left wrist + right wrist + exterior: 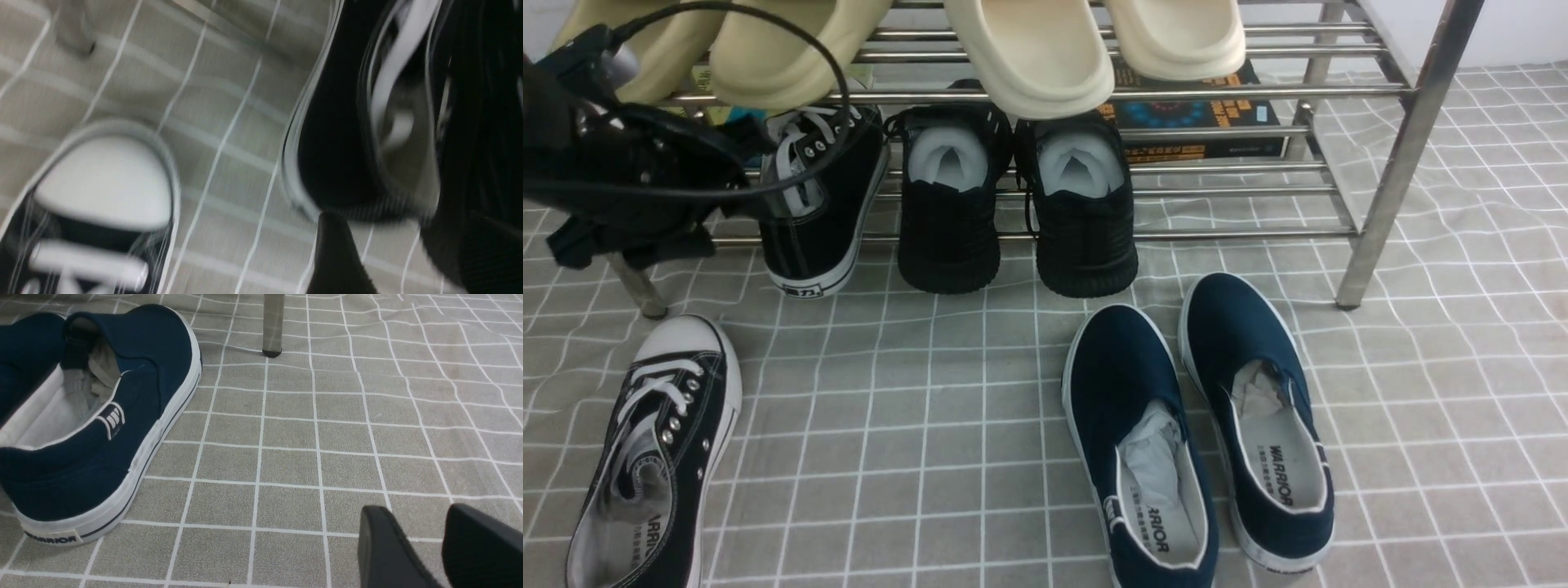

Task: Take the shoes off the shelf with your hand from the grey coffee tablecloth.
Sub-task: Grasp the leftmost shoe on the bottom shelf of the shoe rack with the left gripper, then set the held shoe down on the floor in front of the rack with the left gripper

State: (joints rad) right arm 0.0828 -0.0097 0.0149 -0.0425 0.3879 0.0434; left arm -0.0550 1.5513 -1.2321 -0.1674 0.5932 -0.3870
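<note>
Left gripper (pixel 384 232), fingers (pixel 339 261) apart and empty, hovers just behind the heel of the canvas sneaker (pixel 821 196) on the shelf (pixel 1176 235), which points straight ahead of the fingertips; its mate (pixel 654 457) lies on the tablecloth (pixel 931 449).

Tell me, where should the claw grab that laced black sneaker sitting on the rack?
The heel collar of the laced sneaker, coming from the robot's side. Its heel juts past the lower bars of the shelf, opening upward, while cream slippers above block a straight-down reach.
</note>
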